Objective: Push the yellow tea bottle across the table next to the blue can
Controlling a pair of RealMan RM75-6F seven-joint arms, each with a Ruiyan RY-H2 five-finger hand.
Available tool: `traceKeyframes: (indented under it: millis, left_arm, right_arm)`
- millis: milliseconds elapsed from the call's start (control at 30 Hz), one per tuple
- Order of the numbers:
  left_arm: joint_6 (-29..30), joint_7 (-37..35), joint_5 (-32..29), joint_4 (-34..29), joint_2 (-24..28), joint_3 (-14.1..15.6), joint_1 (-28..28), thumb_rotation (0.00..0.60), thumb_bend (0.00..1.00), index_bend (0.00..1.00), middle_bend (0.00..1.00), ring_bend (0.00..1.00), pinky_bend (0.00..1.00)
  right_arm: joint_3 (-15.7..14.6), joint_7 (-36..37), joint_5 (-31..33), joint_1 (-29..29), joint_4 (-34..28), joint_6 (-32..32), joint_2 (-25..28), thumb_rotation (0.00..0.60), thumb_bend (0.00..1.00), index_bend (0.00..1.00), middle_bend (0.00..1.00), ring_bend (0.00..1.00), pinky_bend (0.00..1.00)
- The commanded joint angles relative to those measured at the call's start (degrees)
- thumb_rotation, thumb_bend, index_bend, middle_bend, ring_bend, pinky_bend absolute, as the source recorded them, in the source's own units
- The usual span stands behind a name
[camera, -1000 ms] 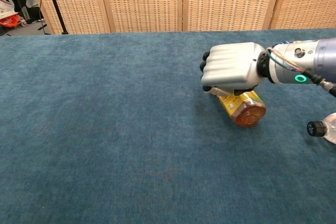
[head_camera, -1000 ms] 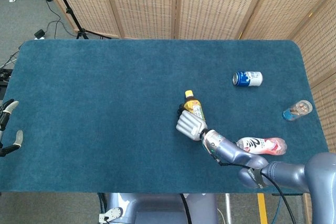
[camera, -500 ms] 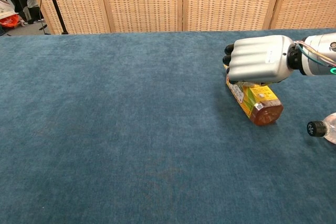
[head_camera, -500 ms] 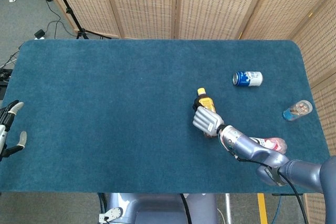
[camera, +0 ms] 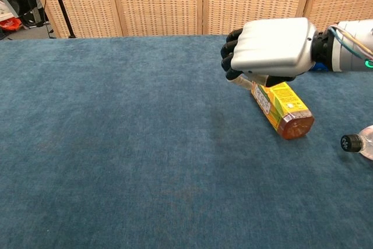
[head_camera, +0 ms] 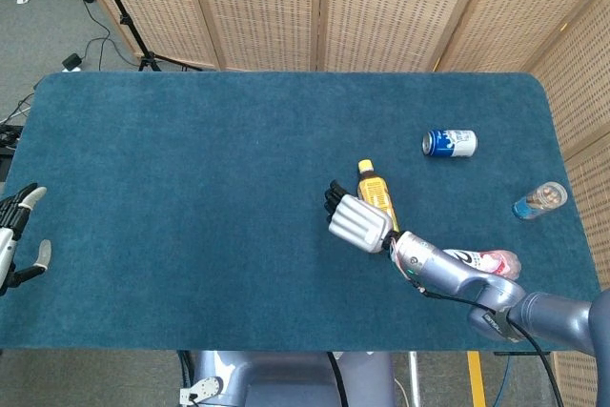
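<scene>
Yellow tea bottle (head_camera: 376, 195) lies mid-frame on tabletop (head_camera: 191, 188), well apart from blue can (head_camera: 448, 143) at upper right. Right robot hand (head_camera: 357, 222) beside bottle, fingers curled, holds nothing, maybe touching it. Left robot hand (head_camera: 17, 235) at left edge, fingers apart, empty.

head cam overhead, chest cam low, close

No legible text on anything.

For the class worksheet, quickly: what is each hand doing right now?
Left hand: open, holding nothing, at the table's left edge.
Right hand: fingers curled in, holding nothing, above and beside the yellow tea bottle.
</scene>
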Motion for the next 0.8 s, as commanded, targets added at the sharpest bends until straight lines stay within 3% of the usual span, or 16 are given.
traceKeyframes:
  millis: [33, 300, 433, 800]
  left_arm:
    - [0.0, -0.1, -0.1, 0.1, 0.0, 0.0, 0.0, 0.6, 0.58, 0.0, 0.0, 0.0, 0.0]
    - [-0.5, -0.1, -0.5, 0.3, -0.1, -0.1, -0.3, 0.6, 0.58, 0.0, 0.0, 0.0, 0.0]
    - [-0.9, 0.0, -0.7, 0.3, -0.1, -0.2, -0.4, 0.6, 0.58, 0.0, 0.0, 0.0, 0.0]
    - [-1.2, 0.2, -0.9, 0.2, 0.0, -0.2, -0.6, 0.6, 0.58, 0.0, 0.0, 0.0, 0.0]
  right_arm:
    - [-0.4, -0.3, 0.3, 0.2, 0.6, -2.7, -1.6, 0.6, 1.0, 0.51, 0.34, 0.2, 0.2]
    - [-0.1, -1.6, 2.5, -0.3, 4.1, -6.2, -5.2, 0.6, 1.0, 0.4, 0.24, 0.1, 0.2]
    - [0.8, -2.8, 4.4, -0.6, 5.0, -7.4, -5.9, 0.6, 1.0, 0.39, 0.22, 0.08, 0.2]
    - [0.7, -6.9, 7.5, -1.4, 7.1, -10.1, -5.2, 0.6, 1.0, 0.39, 0.28, 0.08, 0.2]
